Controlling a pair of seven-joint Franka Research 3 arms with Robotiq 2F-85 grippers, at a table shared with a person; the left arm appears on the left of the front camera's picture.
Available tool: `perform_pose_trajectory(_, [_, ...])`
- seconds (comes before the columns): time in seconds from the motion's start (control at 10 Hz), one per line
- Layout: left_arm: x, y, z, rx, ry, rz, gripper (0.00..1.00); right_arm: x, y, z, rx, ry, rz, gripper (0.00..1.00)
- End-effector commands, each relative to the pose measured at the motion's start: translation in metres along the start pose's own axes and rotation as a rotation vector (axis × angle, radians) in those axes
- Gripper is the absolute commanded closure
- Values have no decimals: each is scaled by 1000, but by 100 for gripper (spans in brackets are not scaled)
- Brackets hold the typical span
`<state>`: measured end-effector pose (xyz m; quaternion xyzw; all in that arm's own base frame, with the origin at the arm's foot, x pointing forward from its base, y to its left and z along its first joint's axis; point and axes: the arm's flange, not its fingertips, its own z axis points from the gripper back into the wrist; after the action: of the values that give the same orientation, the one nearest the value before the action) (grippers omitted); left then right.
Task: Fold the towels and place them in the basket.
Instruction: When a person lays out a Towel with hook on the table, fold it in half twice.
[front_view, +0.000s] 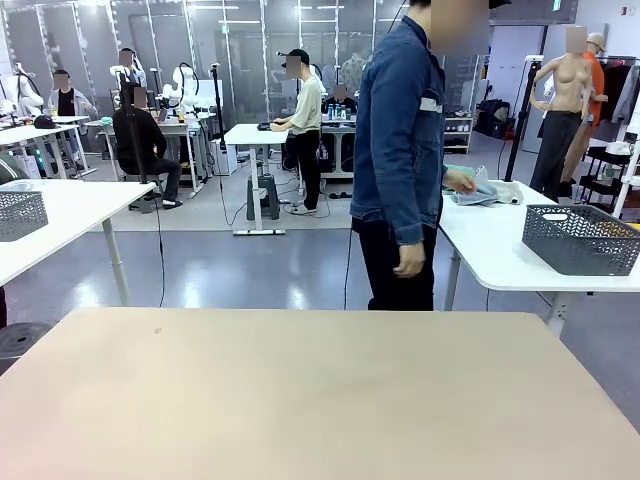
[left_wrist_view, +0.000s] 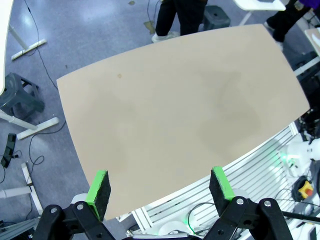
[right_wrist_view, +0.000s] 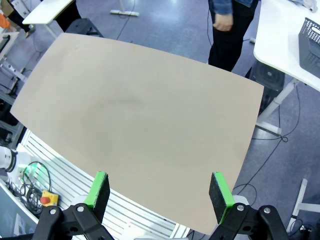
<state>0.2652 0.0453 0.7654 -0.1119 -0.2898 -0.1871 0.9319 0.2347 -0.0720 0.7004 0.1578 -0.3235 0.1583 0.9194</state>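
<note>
Left gripper and right gripper gape wide, holding nothing.

front: low, faces across table | both wrists: high, looking down on same table

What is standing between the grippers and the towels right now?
The towels lie on the white side table, apart from the beige table below the open left gripper and right gripper. The person stands at that gap with a hand on the towels. The basket sits on the same side table.
</note>
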Motion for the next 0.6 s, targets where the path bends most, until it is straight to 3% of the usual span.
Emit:
perform_pose_trajectory(0.0, [1,-1,0,-5,-2,-7,0,1,1,-1,5,-6,-1,0])
perform_pose_trajectory(0.5, [1,-1,0,-5,-2,-7,0,1,1,-1,5,-6,-1,0])
